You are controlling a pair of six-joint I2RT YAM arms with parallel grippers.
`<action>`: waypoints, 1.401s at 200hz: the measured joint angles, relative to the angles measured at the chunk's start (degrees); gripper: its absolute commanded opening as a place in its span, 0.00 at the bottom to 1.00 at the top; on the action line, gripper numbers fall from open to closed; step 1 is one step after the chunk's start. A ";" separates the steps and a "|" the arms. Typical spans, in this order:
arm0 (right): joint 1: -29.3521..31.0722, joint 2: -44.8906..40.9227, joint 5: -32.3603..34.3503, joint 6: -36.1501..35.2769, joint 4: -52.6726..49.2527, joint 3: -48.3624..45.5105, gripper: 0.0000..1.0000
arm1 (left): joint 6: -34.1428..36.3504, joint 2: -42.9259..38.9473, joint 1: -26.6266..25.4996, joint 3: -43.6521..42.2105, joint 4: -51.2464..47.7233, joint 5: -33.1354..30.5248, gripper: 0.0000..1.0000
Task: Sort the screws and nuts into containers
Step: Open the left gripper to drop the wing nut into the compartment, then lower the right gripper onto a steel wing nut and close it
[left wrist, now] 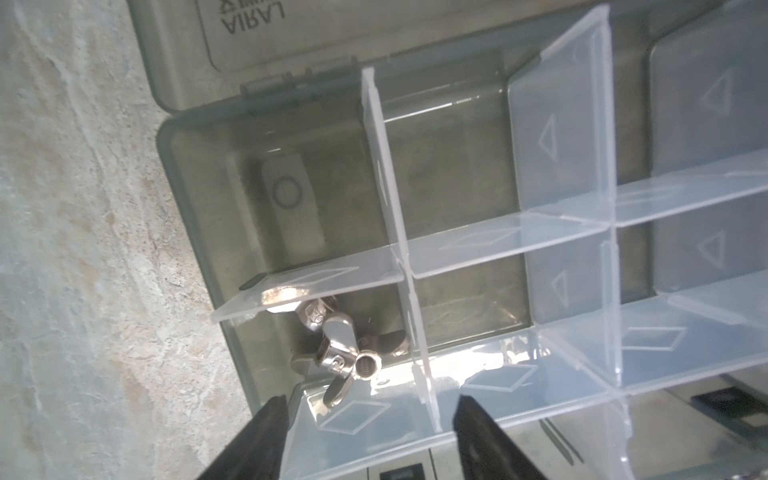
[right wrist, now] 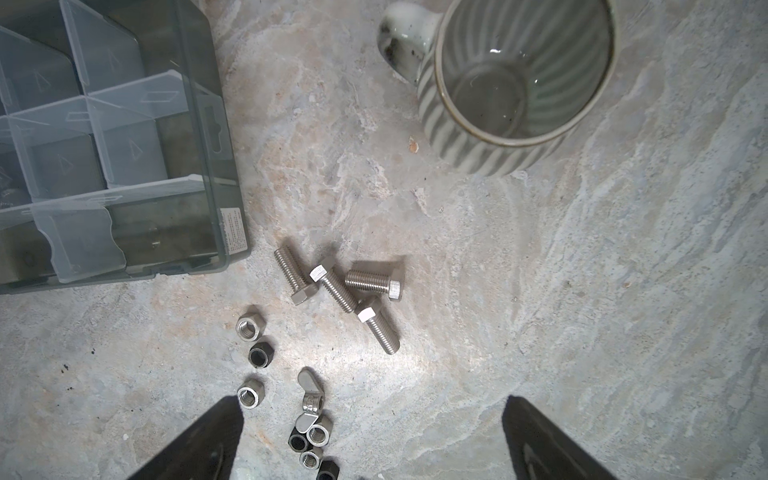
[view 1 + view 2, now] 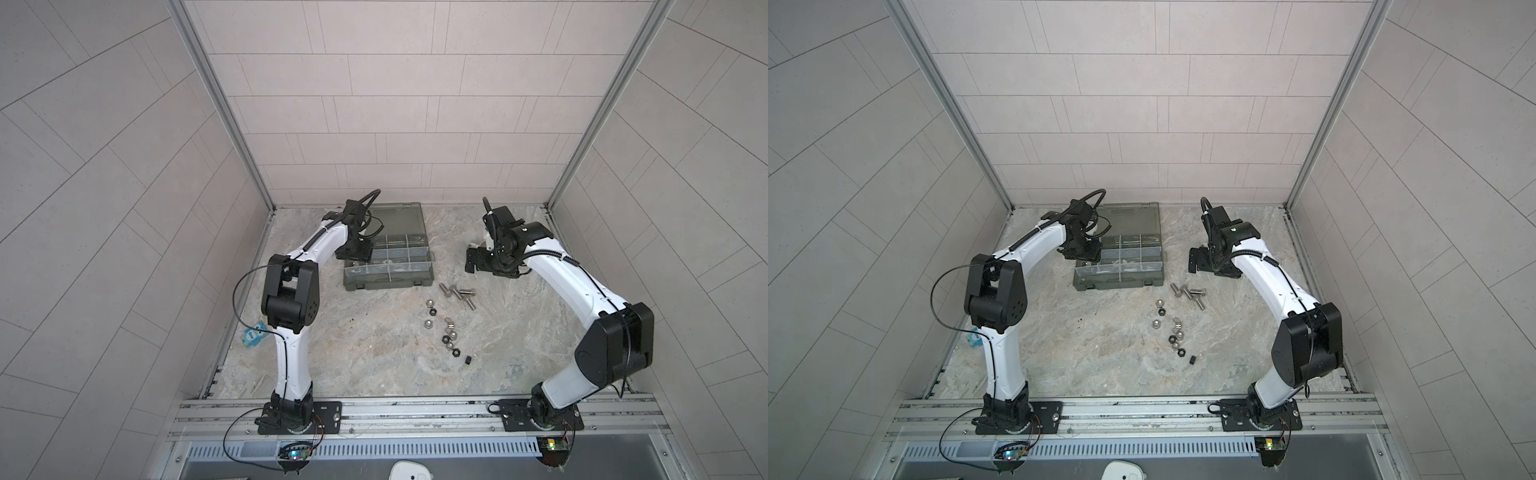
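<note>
Silver wing nuts (image 1: 345,345) are seen in an edge compartment of the containers (image 1: 187,166), under the left tool (image 1: 372,401), held wide and empty. The screws (image 2: 345,291) and loose nuts (image 2: 307,428) are scattered mid-surface (image 2: 540,291), beneath the right tool (image 2: 372,401), spread wide, nothing gripped.

Left arm (image 3: 291,357) bent at elbow, wrist pitched downward; jaws parted, empty between. Right arm (image 3: 557,270) bent likewise, wrist tipped down, jaws spread wider, empty between.

screws (image 3: 457,293) lie right of the organizer case (image 3: 386,285), near its front; nuts (image 3: 448,332) before them; wing nuts (image 1: 345,345) in a compartment (image 1: 276,345).
</note>
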 measured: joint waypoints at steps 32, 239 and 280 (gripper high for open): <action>0.00 2.01 0.68 -0.83 -0.76 -0.09 0.78 | -0.81 -1.44 0.00 -0.28 0.07 1.86 0.84; 12.57 6.32 -7.52 -0.72 4.63 -14.29 0.42 | -3.54 -29.35 -1.95 -25.18 0.98 10.43 1.00; 17.40 6.56 -9.42 1.42 7.87 -18.69 0.40 | -3.65 -33.59 -1.97 -28.87 0.13 9.29 1.00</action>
